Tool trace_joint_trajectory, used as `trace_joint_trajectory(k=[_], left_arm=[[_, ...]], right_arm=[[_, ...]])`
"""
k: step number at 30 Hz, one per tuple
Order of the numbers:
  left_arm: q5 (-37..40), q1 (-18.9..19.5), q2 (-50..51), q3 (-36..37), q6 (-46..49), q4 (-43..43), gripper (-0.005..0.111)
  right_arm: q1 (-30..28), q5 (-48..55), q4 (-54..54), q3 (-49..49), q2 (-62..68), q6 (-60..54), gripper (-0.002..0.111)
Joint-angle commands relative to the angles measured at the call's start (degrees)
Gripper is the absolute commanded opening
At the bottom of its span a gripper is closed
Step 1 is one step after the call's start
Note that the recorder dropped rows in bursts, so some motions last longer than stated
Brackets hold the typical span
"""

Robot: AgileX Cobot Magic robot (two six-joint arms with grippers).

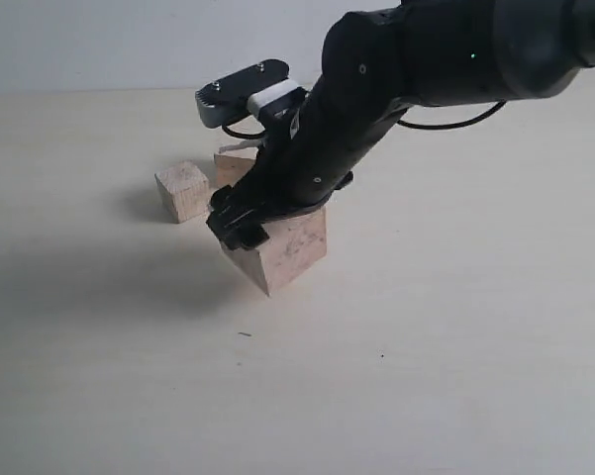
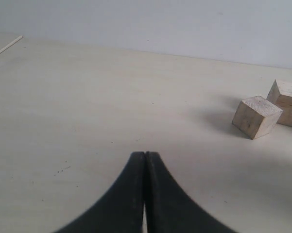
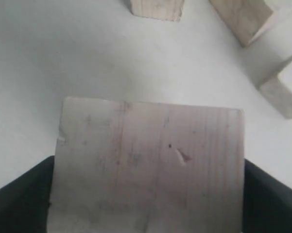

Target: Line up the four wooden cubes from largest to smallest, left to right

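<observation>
Exterior view: right gripper [image 1: 240, 226] clamped on largest cube [image 1: 292, 252]; left gripper [image 2: 145, 187] closed, empty, above surface [image 2: 87, 121].

Counter [image 1: 455, 376]: near half, left side and right side lying open for passage. Obstacles clustering mid-counter, toward the far edge: largest cube [image 1: 287, 252] filling the right pincer [image 3: 148, 162]; right arm [image 1: 376, 89] slanting down over it from far right, barring approach from above; smaller cube [image 1: 183, 190] standing left of it; another cube [image 1: 234, 166] crowding close behind.
</observation>
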Motion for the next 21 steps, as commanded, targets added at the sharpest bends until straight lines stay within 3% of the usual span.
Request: trace_joint_trajectory(k=[1, 3, 8, 11, 13, 16, 21], left_arm=[[-0.5, -0.3, -0.3, 0.2, -0.1, 0.0, 0.0], [-0.5, -0.3, -0.3, 0.2, -0.1, 0.0, 0.0], [-0.5, -0.3, -0.3, 0.2, -0.1, 0.0, 0.0], [-0.5, -0.3, -0.3, 0.2, -0.1, 0.0, 0.0], [-0.5, -0.3, -0.3, 0.2, -0.1, 0.0, 0.0], [-0.5, -0.3, -0.3, 0.2, -0.1, 0.0, 0.0], [-0.5, -0.3, -0.3, 0.2, -0.1, 0.0, 0.0]], right_arm=[[0.0, 0.5, -1.4, -2.7, -3.4, -16.3, 0.0], [0.0, 4.6, 0.2, -6.6, -2.8, -25.7, 0.0], [0.0, 13.8, 0.1, -18.1, 2.9, -37.1, 0.0], [-1.3, 22.2, 10.5, -25.0, 8.4, -52.1, 0.0], [-3.0, 24.8, 17.3, -27.0, 11.7, -61.5, 0.0], [-5.1, 24.7, 18.1, -27.2, 15.2, -72.2, 0.0], [-5.9, 24.7, 28.6, -27.2, 19.0, -80.1, 0.0]])
